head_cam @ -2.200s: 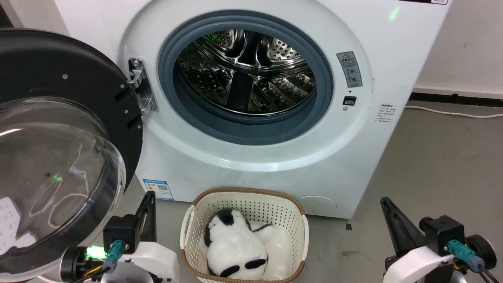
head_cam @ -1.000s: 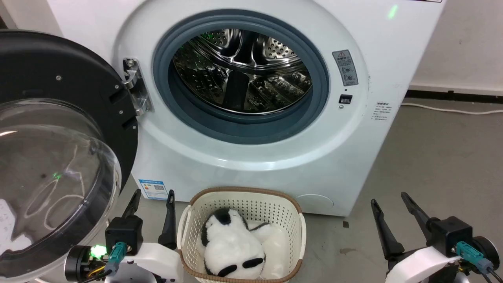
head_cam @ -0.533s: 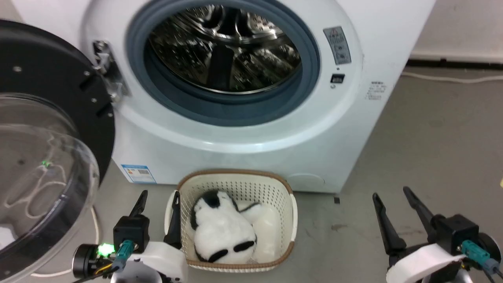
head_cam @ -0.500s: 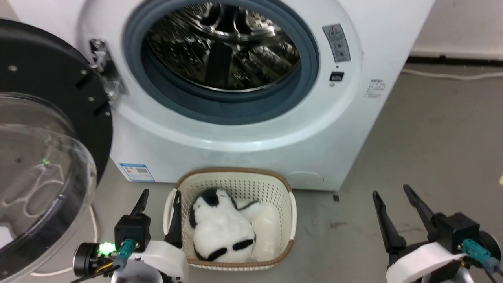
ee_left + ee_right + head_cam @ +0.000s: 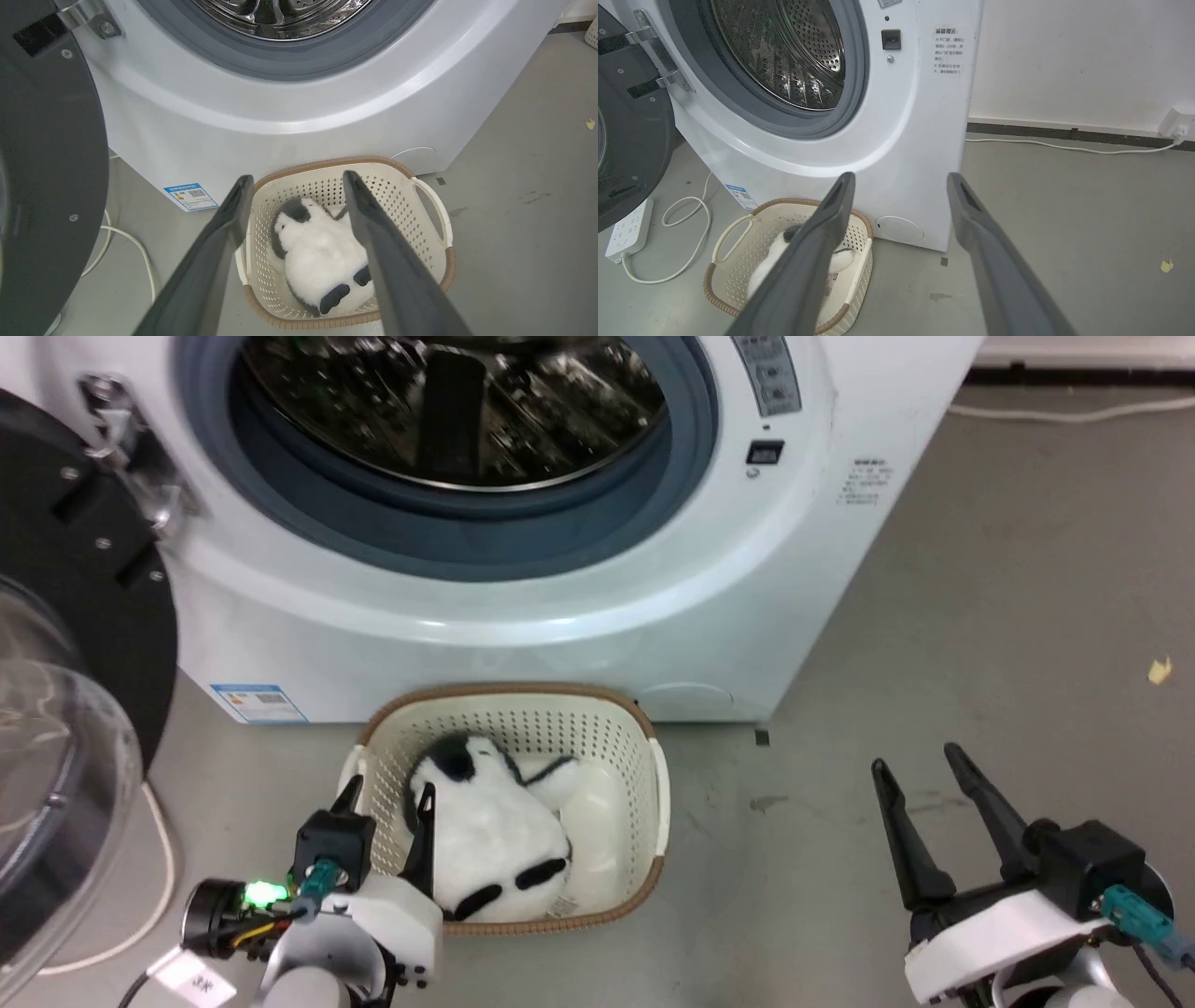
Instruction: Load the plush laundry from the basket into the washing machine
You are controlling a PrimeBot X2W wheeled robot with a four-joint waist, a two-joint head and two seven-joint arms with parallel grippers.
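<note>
Spread wide, the left gripper (image 5: 389, 791) hangs over the left rim of the basket (image 5: 504, 692) and should straddle the plush toy (image 5: 495, 831) lying inside at its thick middle; the right gripper (image 5: 915, 758) hangs open, well apart.

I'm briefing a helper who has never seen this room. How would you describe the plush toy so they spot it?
Find the white washing machine with its round door open. On the floor before it stands a cream perforated basket with a brown rim. Inside lies the plush laundry: fluffy, white with black patches, unlike the hard plastic around it.
</note>
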